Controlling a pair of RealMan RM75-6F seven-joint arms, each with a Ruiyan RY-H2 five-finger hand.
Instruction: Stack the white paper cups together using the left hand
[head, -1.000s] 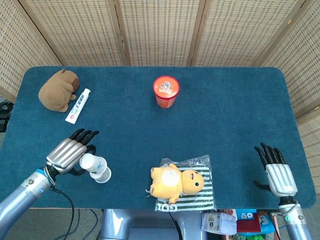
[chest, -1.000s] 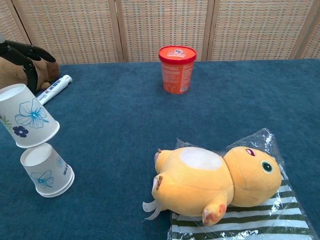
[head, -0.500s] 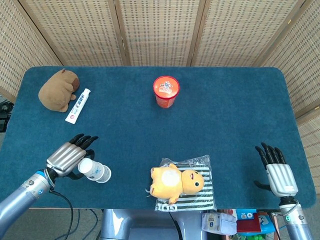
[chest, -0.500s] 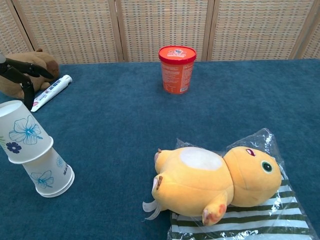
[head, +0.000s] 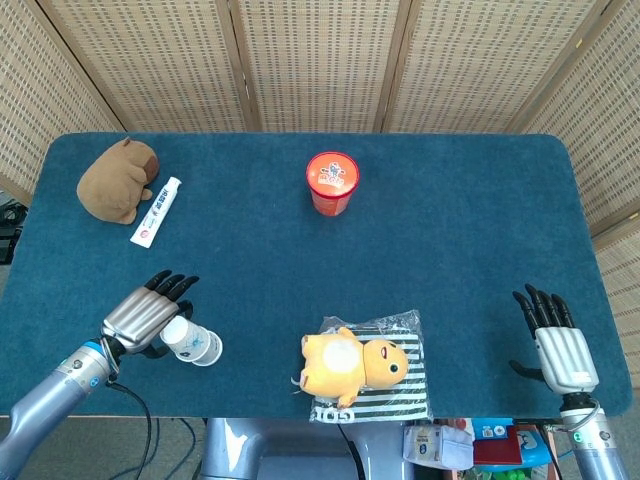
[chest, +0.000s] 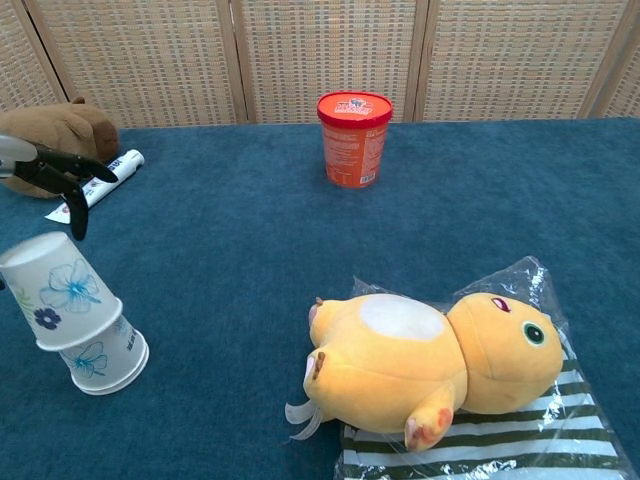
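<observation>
Gripping the upper paper cup (chest: 57, 292) from the side, the left hand (head: 146, 318) is keeping its fingers (chest: 62, 176) mostly open. That cup is sitting tilted over the lower paper cup (chest: 105, 358), which is standing upside down on the blue table (head: 450, 230), well to the left of the yellow plush toy (chest: 430, 365). The toy is lying on a striped bag (chest: 480, 440). Far to the toy's right, the right hand (head: 555, 345) is resting with fingers spread, holding nothing. Beyond the toy, a red tub (chest: 354, 138) is standing upright.
</observation>
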